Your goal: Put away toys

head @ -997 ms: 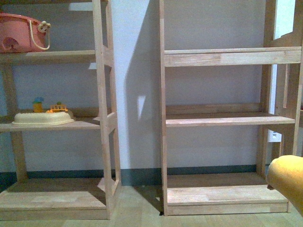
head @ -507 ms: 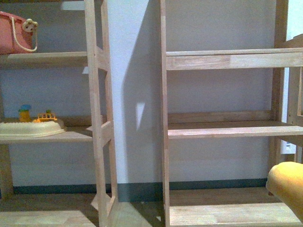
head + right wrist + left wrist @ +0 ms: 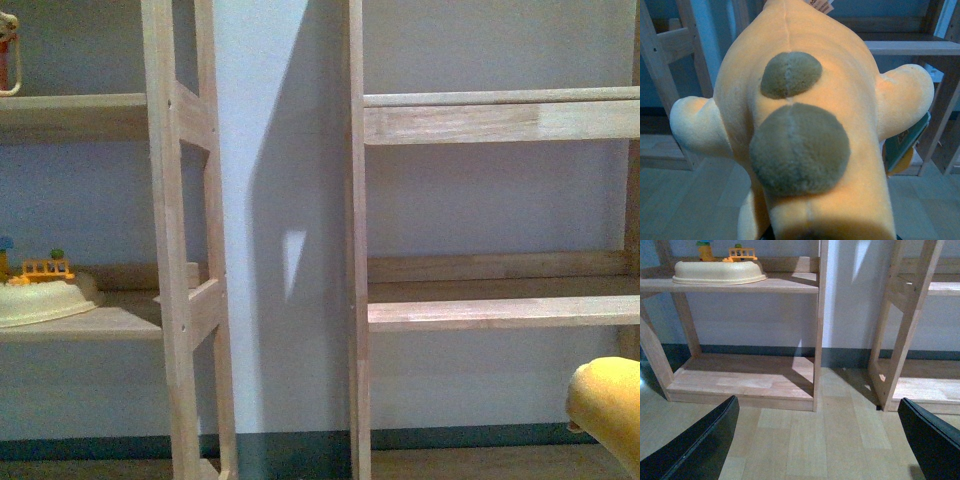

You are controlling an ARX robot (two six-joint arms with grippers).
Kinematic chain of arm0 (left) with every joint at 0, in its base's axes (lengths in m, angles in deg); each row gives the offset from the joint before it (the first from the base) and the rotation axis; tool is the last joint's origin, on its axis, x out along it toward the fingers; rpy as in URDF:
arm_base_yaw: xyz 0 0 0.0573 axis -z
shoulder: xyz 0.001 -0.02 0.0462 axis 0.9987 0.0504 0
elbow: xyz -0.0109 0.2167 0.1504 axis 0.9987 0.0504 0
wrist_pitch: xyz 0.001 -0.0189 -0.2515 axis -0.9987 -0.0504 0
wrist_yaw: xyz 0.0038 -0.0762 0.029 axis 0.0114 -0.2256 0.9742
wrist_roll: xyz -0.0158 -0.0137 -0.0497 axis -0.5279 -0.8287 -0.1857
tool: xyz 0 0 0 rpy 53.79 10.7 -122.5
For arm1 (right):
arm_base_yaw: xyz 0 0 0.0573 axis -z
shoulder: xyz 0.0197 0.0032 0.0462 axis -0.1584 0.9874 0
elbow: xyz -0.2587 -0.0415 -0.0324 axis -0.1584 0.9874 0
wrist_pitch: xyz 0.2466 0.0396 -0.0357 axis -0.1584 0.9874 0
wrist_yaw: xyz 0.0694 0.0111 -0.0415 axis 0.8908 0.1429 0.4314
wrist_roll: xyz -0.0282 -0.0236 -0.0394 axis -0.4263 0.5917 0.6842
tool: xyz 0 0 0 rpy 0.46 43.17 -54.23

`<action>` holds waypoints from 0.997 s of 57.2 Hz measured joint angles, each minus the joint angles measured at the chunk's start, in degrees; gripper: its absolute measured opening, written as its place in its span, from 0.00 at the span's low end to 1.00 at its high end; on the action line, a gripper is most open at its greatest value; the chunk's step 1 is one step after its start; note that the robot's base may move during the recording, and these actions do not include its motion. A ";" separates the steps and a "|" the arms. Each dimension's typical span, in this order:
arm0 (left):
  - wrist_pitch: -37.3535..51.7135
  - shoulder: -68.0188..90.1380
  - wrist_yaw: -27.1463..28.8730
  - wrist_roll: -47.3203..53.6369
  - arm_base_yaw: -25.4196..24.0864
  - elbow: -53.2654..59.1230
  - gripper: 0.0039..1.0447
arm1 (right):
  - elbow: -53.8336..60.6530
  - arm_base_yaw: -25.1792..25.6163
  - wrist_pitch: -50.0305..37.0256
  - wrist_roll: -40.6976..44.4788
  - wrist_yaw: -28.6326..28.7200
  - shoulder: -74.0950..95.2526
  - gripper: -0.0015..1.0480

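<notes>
The orange-yellow plush animal (image 3: 805, 125) fills the right wrist view, with two olive-brown round patches on its body and stubby limbs to either side. My right gripper (image 3: 805, 235) is shut on it, its fingers hidden under the plush. A rounded part of the same plush (image 3: 610, 405) shows at the lower right of the front view, in front of the right shelf unit. My left gripper (image 3: 820, 440) hangs open over the bare floor, its black fingers (image 3: 695, 445) wide apart with nothing between them.
Two wooden shelf units stand against the wall: a left one (image 3: 165, 250) holding a cream plastic playset (image 3: 45, 295) with a small orange fence, and a right one (image 3: 500, 310) with bare shelves. A light wood floor (image 3: 805, 440) lies in front.
The front view has moved closer to the shelves and shifted right. The pink basket has slid mostly out of view at the upper left. The plush stays at the lower right.
</notes>
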 joint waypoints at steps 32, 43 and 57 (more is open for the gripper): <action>0.00 0.00 -0.15 0.02 0.00 0.00 0.94 | 0.00 -0.02 0.00 0.00 0.00 0.00 0.07; 0.00 0.00 -0.15 0.02 0.00 0.00 0.94 | -0.02 -0.02 0.00 0.00 0.00 0.00 0.07; 0.00 0.11 -0.15 0.02 0.00 0.00 0.94 | 0.00 -0.02 0.00 0.00 0.00 0.02 0.07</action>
